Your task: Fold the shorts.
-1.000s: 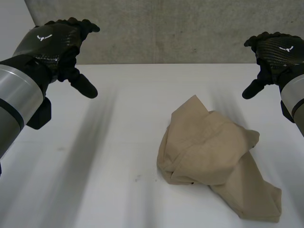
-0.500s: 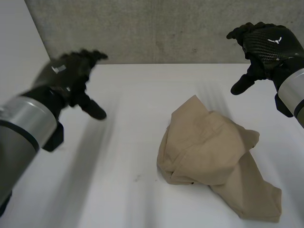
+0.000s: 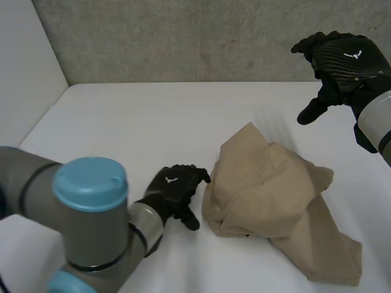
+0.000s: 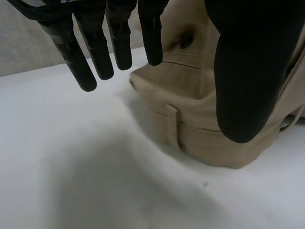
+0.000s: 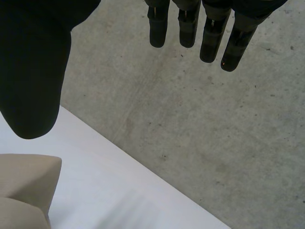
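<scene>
Head view shows the shorts [image 3: 275,201] lying in a crumpled tan heap on the white surface [image 3: 122,122], not yet spread or folded. The main risk is judged to be a blind grab. If the left robot hand [image 3: 175,188] closes on the bunched edge of the shorts, it could catch several layers at once. A pull would then drag the whole heap across the surface instead of opening it. A second risk comes from its thumb [image 4: 252,81], which in the left wrist view hangs over the shorts' thick folded edge. The thumb could press the cloth down while the fingers [image 4: 119,43] sweep in, deepening the creases. The right robot hand [image 3: 342,58] is raised well apart from the shorts, beyond their far corner, so it could not pin the heap if the left one tugs. The left robot hand sits low, just beside the shorts' nearest edge, fingers straight and spread, thumb apart, holding nothing. Whether a fingertip touches the cloth cannot be told. In the right wrist view the right robot hand's fingers [image 5: 209,33] are straight and parted from the thumb, empty. One corner of the shorts [image 5: 24,186] lies past the thumb's tip, well clear of it.
</scene>
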{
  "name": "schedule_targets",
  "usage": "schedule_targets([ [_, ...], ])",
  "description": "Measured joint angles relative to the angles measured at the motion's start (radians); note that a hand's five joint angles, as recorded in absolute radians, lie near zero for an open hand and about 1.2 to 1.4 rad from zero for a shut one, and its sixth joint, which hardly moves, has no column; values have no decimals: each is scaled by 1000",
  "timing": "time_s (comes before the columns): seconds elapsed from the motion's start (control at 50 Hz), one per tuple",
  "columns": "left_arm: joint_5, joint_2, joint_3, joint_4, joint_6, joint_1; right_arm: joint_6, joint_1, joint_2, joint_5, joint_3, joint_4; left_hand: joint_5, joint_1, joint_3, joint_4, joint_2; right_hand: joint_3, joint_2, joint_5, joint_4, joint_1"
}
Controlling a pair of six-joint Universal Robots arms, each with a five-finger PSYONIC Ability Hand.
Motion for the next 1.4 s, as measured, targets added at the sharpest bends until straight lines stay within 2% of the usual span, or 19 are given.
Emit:
schedule_targets([
  [0.16,-5,-142,114,6,-48,-74,1,0,-1,0,4,3,62,77,71,66,72,0,0,0,0,0],
  [0.2,-17,-171,142,3,-55,-88,1,0,-2,0,5,3,340,351,345,351,351,0,0,0,0,0],
  [0.22,-24,-175,147,2,-56,-90,1,0,-3,0,5,3,340,351,345,351,351,0,0,0,0,0],
  [0.24,-44,-180,156,2,-58,-92,1,0,-3,0,6,3,619,619,614,642,639,0,0,0,0,0],
  [0.28,-72,-182,162,3,-58,-93,0,0,-4,0,7,3,692,693,701,728,723,0,0,0,0,0],
  [0.4,-339,-128,177,22,-31,-43,0,0,-5,0,9,2,720,708,759,792,782,0,0,0,0,0],
  [0.5,-429,-24,178,60,29,89,0,1,-5,0,9,1,720,727,766,793,785,0,0,0,0,0],
  [0.62,-364,122,208,180,156,293,0,5,-5,-1,10,1,720,729,769,796,789,0,0,0,0,0],
  [0.68,-343,140,217,210,176,314,0,6,-5,-1,10,2,720,729,769,796,789,0,0,0,0,0],
  [0.74,-267,182,247,317,220,340,0,9,-5,-1,11,2,746,729,773,796,792,0,0,0,0,0],
  [0.86,-128,170,283,399,229,252,0,11,-5,0,15,3,746,729,779,797,795,0,0,0,0,0],
  [0.98,17,42,327,408,226,77,0,10,-8,0,17,3,687,674,708,714,706,0,0,0,0,0],
  [1.0,47,4,338,405,226,39,0,8,-10,0,17,3,633,614,647,649,637,0,0,0,0,0],
  [1.04,83,-49,350,397,226,-9,0,6,-13,0,17,3,326,274,338,330,333,0,0,0,0,0],
  [1.08,106,-87,356,389,227,-41,0,4,-14,0,17,2,199,158,212,202,205,0,0,0,0,0],
  [1.1,119,-111,359,383,228,-61,0,2,-17,0,16,2,-70,-119,-58,-72,-65,0,0,0,0,0],
  [1.16,138,-154,360,366,236,-100,1,-1,-20,0,14,0,-187,-205,-184,-194,-188,0,0,0,0,0],
  [1.24,133,-151,349,351,258,-113,1,-3,-22,0,12,-1,-190,-205,-191,-200,-198,0,0,0,0,0],
  [1.4,57,-29,278,318,298,-62,-9,0,-20,-8,4,11,-190,-205,-191,-200,-198,0,0,0,0,0],
])
